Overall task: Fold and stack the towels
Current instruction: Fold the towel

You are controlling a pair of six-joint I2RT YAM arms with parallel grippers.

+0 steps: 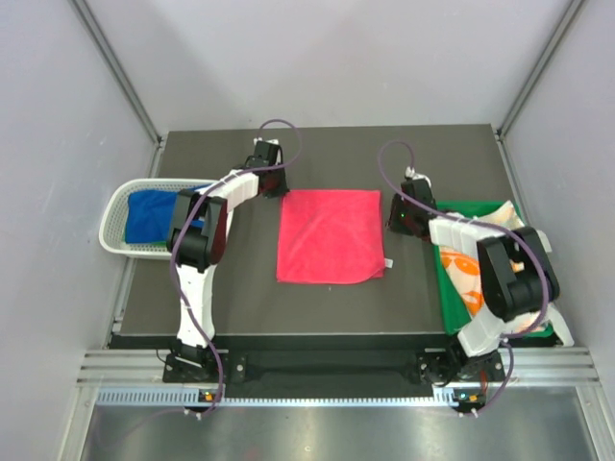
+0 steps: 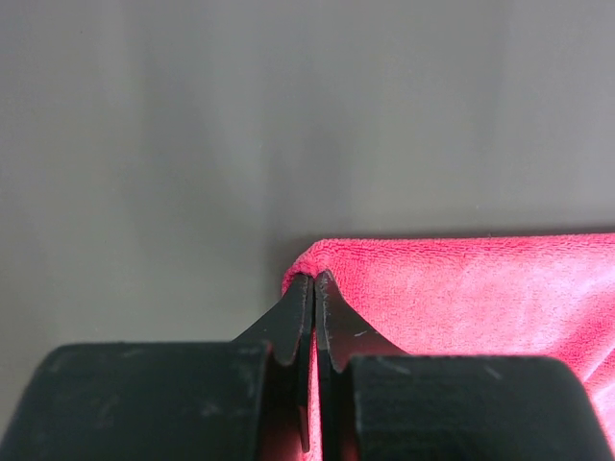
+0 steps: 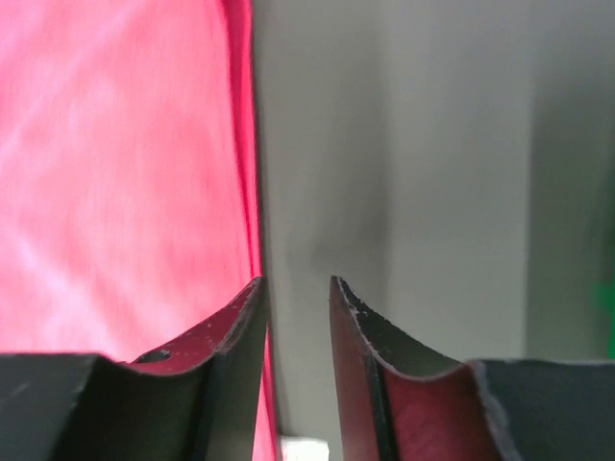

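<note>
A pink-red towel [image 1: 329,235] lies spread flat in the middle of the dark table. My left gripper [image 1: 280,192] is at its far left corner; in the left wrist view the left gripper [image 2: 315,277] is shut, with the towel's [image 2: 480,298] corner bunched up at the tips and red cloth showing between the fingers. My right gripper [image 1: 395,219] stands just off the towel's far right edge. In the right wrist view the right gripper [image 3: 296,283] is open over bare table, the towel's [image 3: 115,173] edge lying beside its left finger.
A white mesh basket [image 1: 115,206] at the left table edge holds a blue towel [image 1: 149,216]. A green tray [image 1: 448,288] at the right carries a white and orange printed towel [image 1: 466,274], partly under the right arm. A small white tag [image 1: 387,264] sticks out of the pink-red towel's right edge.
</note>
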